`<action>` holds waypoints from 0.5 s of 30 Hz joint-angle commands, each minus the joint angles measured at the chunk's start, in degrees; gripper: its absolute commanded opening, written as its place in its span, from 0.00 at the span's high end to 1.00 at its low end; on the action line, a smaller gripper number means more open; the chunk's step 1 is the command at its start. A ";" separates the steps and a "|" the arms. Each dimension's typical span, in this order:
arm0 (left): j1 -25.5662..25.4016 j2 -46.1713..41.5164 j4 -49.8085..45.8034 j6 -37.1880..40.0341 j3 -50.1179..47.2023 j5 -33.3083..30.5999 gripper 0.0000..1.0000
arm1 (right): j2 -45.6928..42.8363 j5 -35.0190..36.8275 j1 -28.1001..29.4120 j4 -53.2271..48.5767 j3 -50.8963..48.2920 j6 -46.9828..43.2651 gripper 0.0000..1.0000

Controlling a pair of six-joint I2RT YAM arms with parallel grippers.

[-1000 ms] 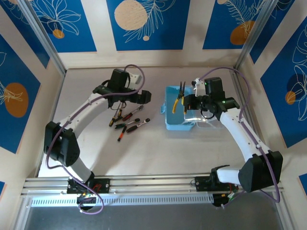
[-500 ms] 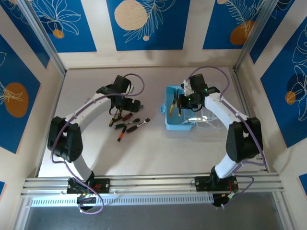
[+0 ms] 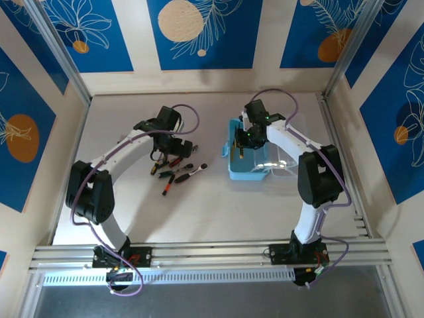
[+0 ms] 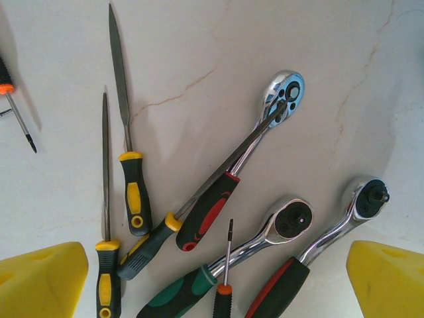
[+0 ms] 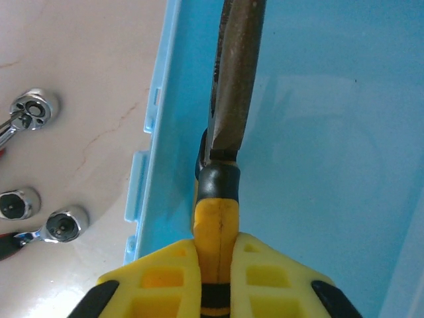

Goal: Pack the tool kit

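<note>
Pale, faintly veined stone-look tabletop [image 3: 212,205] carries everything here. On its right half sits the light-blue plastic case [image 3: 249,175], open, with its clear lid [image 3: 286,164] folded out flat to the right.

The right arm [image 3: 311,172] reaches over the case from the near edge. The right fingers [image 5: 165,271] are pressed nearly together, clamping the yellow handles of the pliers [image 5: 232,86]. The dark nose of the pliers points away from the wrist, down over the case's blue floor and just beside its left wall. Whether the tip touches the floor cannot be told.

The left arm [image 3: 119,149] bends toward the loose tools on the tabletop's left half. The left fingers [image 4: 46,278] are spread wide, one at each lower corner of the wrist view. They grip nothing and touch nothing.

Between and beyond them lie three silver ratchet wrenches:
- one with a red-and-black handle [image 4: 209,218];
- one with a green handle [image 4: 291,222];
- a third with a red-and-black handle [image 4: 368,195] at the right.

Left of these are three slim files with yellow-and-black handles [image 4: 134,192]; the blade of one lies across the first ratchet's shank. A thin screwdriver with an orange collar [image 4: 225,265] rests between the lower two ratchets. Another like it [image 4: 16,112] lies well apart at the left edge.
</note>
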 commanded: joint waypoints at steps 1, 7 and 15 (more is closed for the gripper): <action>0.80 1.51 -2.69 1.68 -0.19 -2.33 0.00 | -0.02 2.19 0.79 -2.05 3.66 0.54 0.80; 0.72 1.97 -3.66 2.45 0.20 -1.67 0.00 | -0.71 4.16 1.43 -5.81 7.32 -0.84 0.54; -4.89 1.22 -3.07 8.40 0.37 1.36 0.04 | -6.72 3.88 3.28 -8.68 8.47 -3.92 0.13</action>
